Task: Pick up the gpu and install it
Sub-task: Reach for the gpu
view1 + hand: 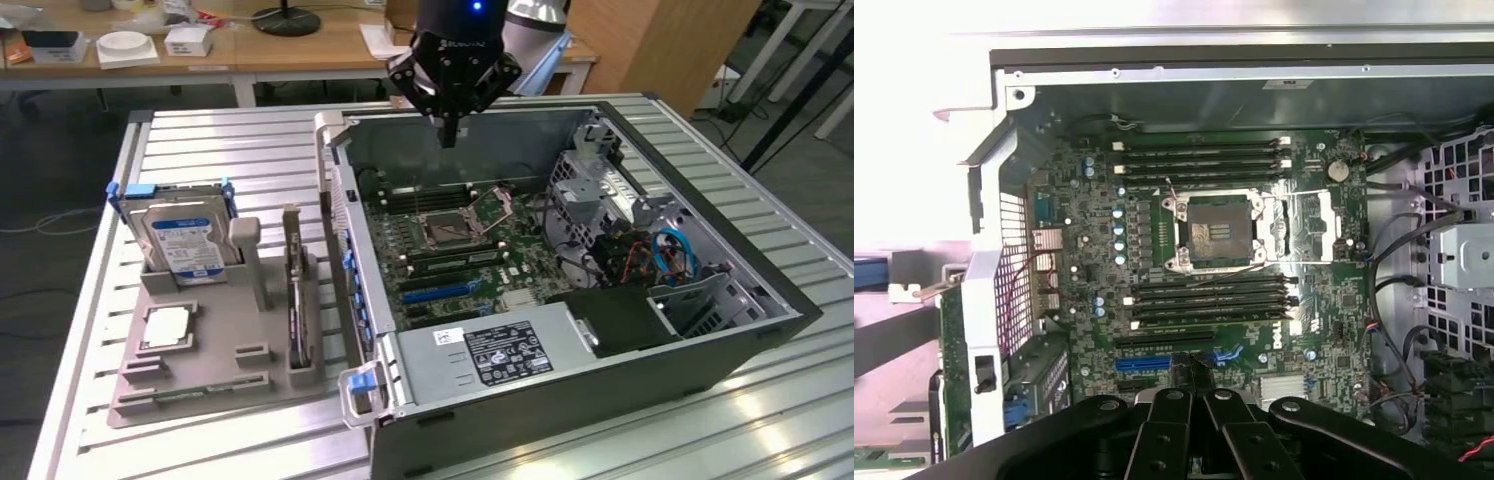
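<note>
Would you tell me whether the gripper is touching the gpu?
Apart. In the exterior view the gripper hangs over the open case, while the gpu stands in the grey holder beside it.

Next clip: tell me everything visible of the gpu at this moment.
The gpu is a thin, dark card seen nearly edge-on. It stands upright on its long edge in a slot of the grey holder tray, between the hard drive and the open computer case. Its faces look blackish, with no finer detail visible. Apparently only the tray touches it; nothing grips it.
</note>
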Action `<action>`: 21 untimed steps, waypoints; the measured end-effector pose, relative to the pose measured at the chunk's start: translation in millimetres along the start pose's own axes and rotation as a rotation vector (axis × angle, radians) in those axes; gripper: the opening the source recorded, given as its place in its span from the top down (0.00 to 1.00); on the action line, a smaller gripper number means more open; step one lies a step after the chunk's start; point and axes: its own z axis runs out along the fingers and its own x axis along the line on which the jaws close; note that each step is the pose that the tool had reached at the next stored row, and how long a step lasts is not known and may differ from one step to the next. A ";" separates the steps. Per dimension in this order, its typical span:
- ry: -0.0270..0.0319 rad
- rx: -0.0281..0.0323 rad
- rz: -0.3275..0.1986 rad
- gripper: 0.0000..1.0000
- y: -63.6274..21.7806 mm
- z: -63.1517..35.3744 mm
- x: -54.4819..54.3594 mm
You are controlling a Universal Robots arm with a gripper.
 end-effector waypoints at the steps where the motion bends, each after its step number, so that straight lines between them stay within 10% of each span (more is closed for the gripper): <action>1: 0.0000 -0.0001 0.000 0.89 0.0 0.0 0.7; 21: 0.0000 0.0000 0.000 0.89 -1.1 -0.9 15.2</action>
